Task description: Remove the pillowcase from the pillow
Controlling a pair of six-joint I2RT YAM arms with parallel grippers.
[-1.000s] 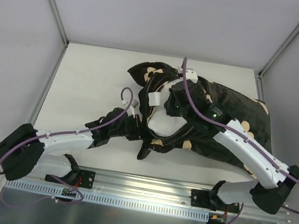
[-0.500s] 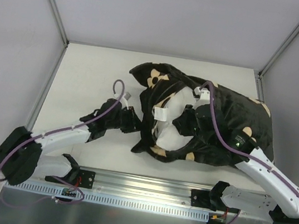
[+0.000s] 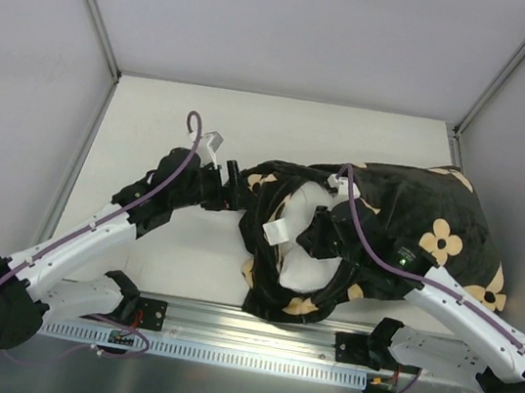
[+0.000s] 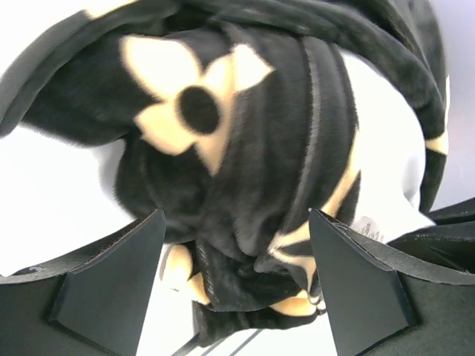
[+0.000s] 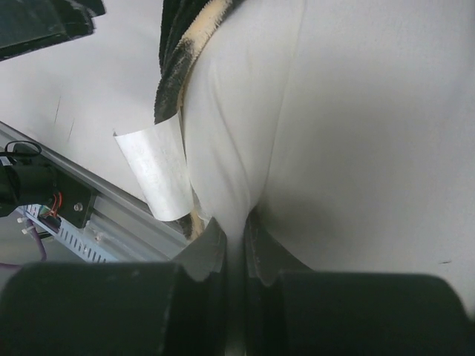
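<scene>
In the overhead view, the pillowcase [image 3: 410, 204] lies bunched at the centre right of the table [image 3: 176, 114]. The pillow [image 3: 306, 267] shows white through its mouth, just below centre. A second ago the left end effector [image 3: 233, 174] was clamped on the cover's lower left hem. It has since let go, and it now sits higher up, at the cover's left edge. Over the same second the right end effector [image 3: 324, 237] has dragged the whole bundle toward the lower right.

In the left wrist view, the fingers [image 4: 111, 282] stand wide apart and hold nothing, with black plush and a tan flower bunched just beyond them.

In the right wrist view, the end effector is pinched shut on a fold of white pillow at the bottom centre. A white label [image 5: 156, 174] hangs to its left.

The cover is still mostly on the pillow. The left arm probably needs a fresh hold on the hem to pull against the right.
</scene>
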